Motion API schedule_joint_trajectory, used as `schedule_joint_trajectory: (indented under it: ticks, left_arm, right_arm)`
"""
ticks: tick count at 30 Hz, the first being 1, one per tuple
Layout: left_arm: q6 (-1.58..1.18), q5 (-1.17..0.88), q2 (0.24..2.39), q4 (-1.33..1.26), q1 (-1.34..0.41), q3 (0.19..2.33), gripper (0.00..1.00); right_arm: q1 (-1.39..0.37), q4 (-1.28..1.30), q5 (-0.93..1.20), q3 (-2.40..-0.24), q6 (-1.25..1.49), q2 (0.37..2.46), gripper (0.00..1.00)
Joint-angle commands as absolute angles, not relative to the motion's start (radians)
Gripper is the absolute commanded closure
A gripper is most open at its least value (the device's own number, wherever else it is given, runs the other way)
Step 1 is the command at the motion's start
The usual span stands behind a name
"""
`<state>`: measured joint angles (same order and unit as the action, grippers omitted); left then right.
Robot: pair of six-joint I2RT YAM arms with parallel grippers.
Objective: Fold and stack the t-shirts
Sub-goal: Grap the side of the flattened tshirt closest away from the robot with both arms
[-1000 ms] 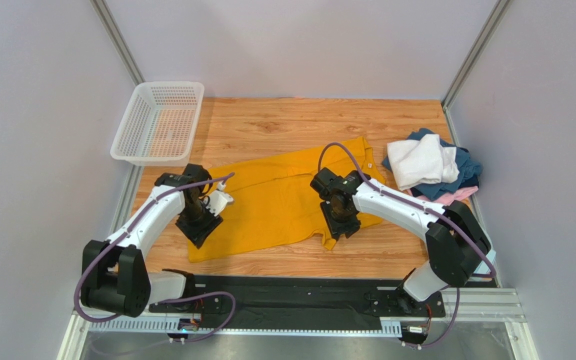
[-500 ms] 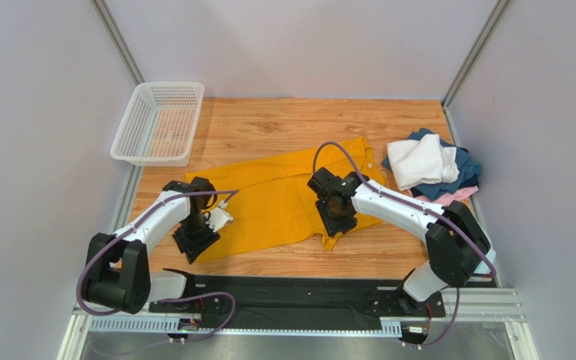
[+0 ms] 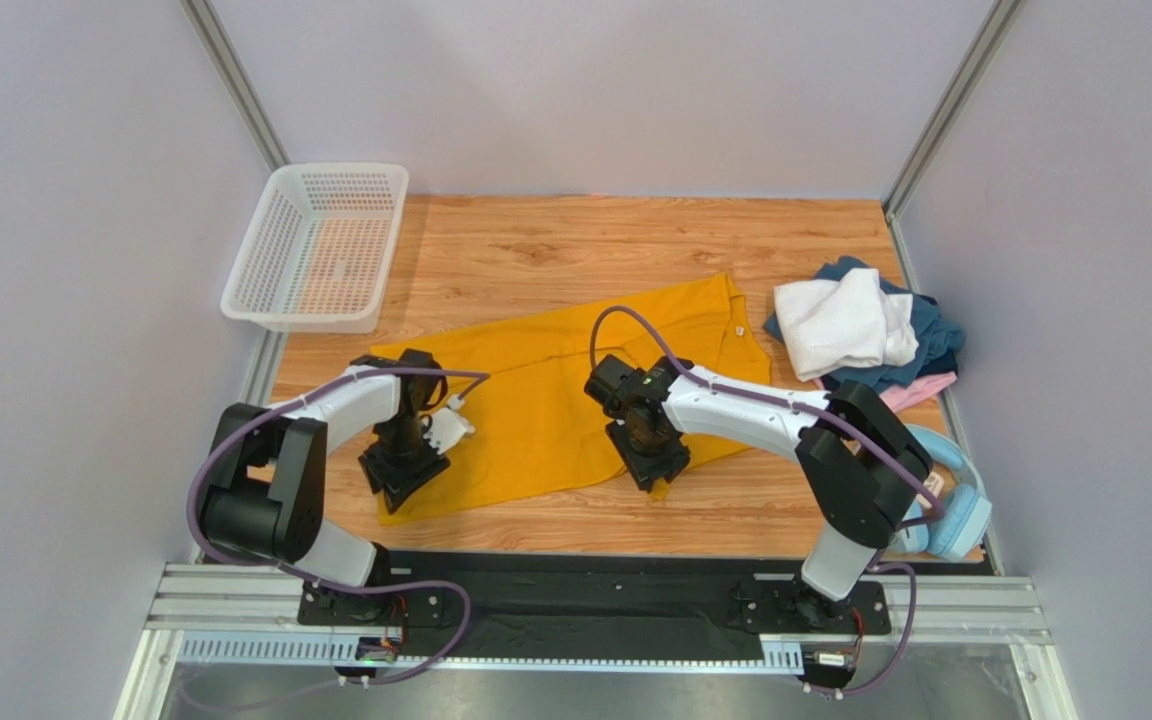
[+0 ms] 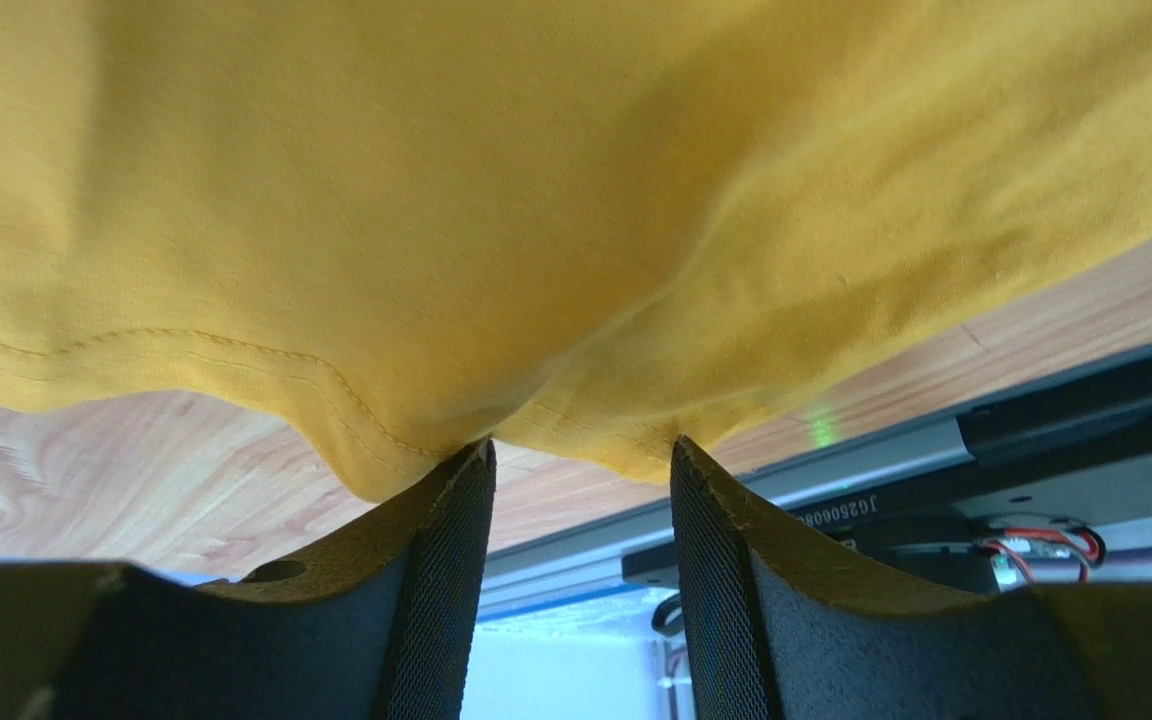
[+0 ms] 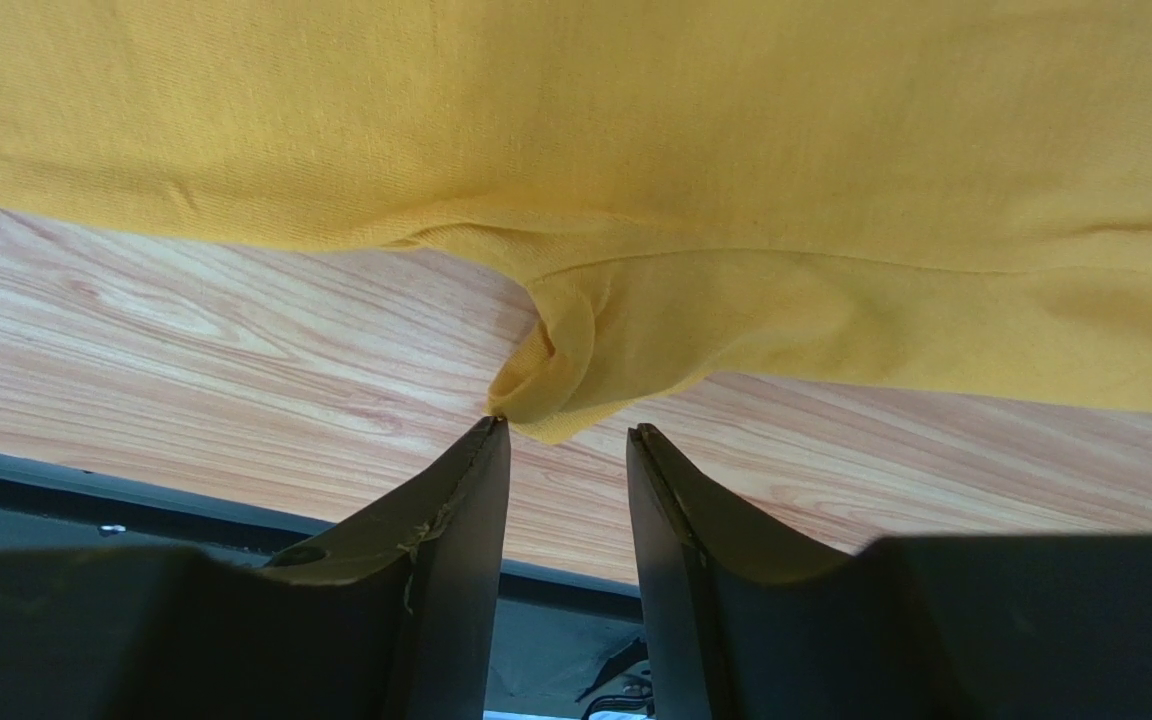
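Note:
The mustard-yellow t-shirt (image 3: 552, 393) lies spread flat across the middle of the wooden table. My left gripper (image 3: 405, 468) stands at its near-left corner. In the left wrist view this gripper (image 4: 579, 447) is open, and the stitched hem (image 4: 387, 435) rests against its fingertips with nothing between the pads. My right gripper (image 3: 651, 453) is at the shirt's near edge. It (image 5: 567, 432) is open too, and a bunched yellow corner (image 5: 575, 353) lies just ahead of its fingertips. White (image 3: 838, 320), dark blue (image 3: 940, 342) and pink (image 3: 916, 392) t-shirts lie heaped at the right.
A white mesh basket (image 3: 318, 248) stands at the far left corner. Light-blue headphones (image 3: 950, 507) lie at the near right beside the right arm's base. The black base rail (image 3: 582, 593) runs along the near edge. Grey walls close in both sides.
Both grippers came down toward the shirt's near edge: the left one at the near-left corner, the right one leftward. The right arm's shift uncovered the headphones. Both stayed open.

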<state>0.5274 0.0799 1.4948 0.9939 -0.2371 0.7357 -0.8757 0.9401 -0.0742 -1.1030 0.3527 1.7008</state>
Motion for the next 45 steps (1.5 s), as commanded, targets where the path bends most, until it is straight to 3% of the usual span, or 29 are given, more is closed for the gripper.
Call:
schedule_joint_trajectory:
  ticks: [1, 7, 12, 16, 18, 20, 35, 45]
  left_arm:
    - [0.534, 0.071, 1.506, 0.931, -0.241, 0.747, 0.46]
    - [0.531, 0.075, 1.542, 0.893, -0.241, 0.752, 0.49]
    - [0.529, 0.083, 1.543, 0.871, -0.239, 0.753, 0.57]
    - [0.525, 0.086, 1.543, 0.861, -0.239, 0.756, 0.8]
    - [0.525, 0.097, 1.543, 0.858, -0.239, 0.759, 0.92]
    - [0.528, 0.109, 1.539, 0.859, -0.236, 0.767, 1.0]
    - [0.64, 0.16, 1.367, 0.974, -0.152, 0.848, 1.0]
    - [0.753, 0.163, 1.24, 1.1, -0.057, 0.859, 1.0]
  right_arm:
    - [-0.884, 0.905, -0.069, -1.138, 0.328, 1.735, 0.6]
    - [-0.884, 0.861, -0.049, -1.106, 0.325, 1.781, 0.65]
    - [-0.884, 0.844, -0.035, -1.086, 0.339, 1.813, 0.71]
    - [-0.884, 0.856, -0.017, -1.08, 0.359, 1.79, 0.84]
    - [-0.884, 0.877, -0.015, -1.083, 0.371, 1.766, 0.97]
    - [-0.884, 0.893, -0.017, -1.08, 0.374, 1.741, 1.0]
    - [-0.913, 1.193, 0.046, -1.104, 0.452, 1.447, 1.0]
    - [-0.916, 1.285, 0.048, -1.1, 0.456, 1.384, 1.0]
